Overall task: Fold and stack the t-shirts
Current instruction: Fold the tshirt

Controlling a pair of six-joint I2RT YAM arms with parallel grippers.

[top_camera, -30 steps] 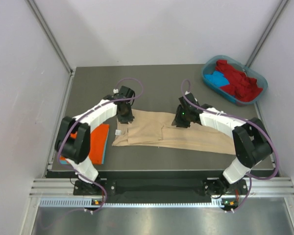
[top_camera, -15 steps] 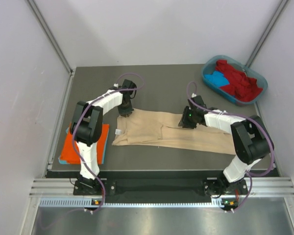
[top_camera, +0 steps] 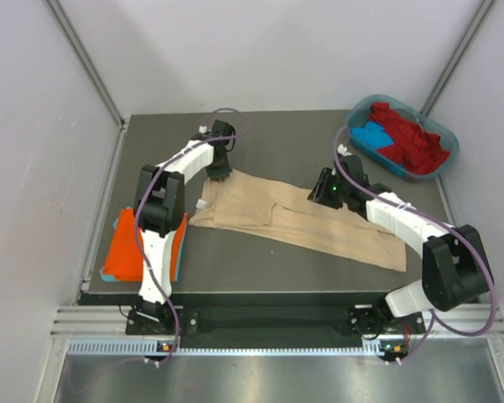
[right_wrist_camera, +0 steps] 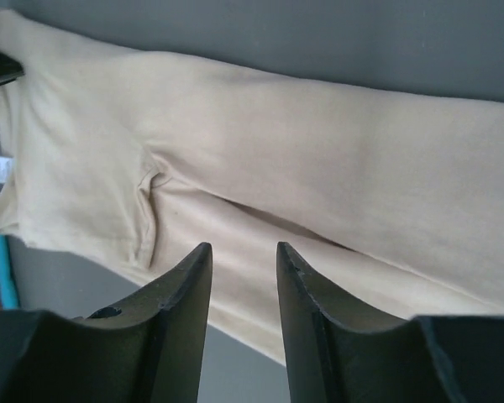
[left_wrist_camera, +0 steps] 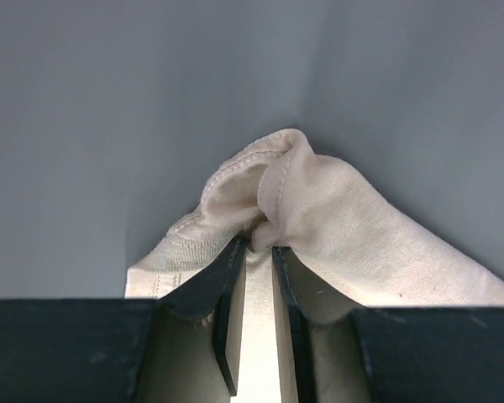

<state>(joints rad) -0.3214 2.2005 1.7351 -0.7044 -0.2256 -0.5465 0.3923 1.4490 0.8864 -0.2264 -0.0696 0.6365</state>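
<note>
The beige-tan t-shirt (top_camera: 294,222) lies as a long folded strip across the middle of the dark table, with its white neck label (top_camera: 201,204) at the left end. My left gripper (top_camera: 216,174) is shut on the shirt's far left corner; the left wrist view shows the jaws (left_wrist_camera: 262,243) pinching a bunched fold of the beige cloth (left_wrist_camera: 336,218). My right gripper (top_camera: 326,195) hovers open over the shirt's far edge. In the right wrist view its jaws (right_wrist_camera: 242,252) stand apart and empty above the beige shirt (right_wrist_camera: 277,143).
A folded orange t-shirt (top_camera: 126,248) lies on a blue one (top_camera: 178,256) at the table's left edge. The teal tub (top_camera: 354,128) at the far right corner holds a red shirt (top_camera: 407,138) and a blue shirt (top_camera: 371,134). Grey walls stand on both sides.
My left gripper has moved away from me, dragging the beige shirt's left corner with it, so the strip now slants. My right gripper has shifted right and farther back.
</note>
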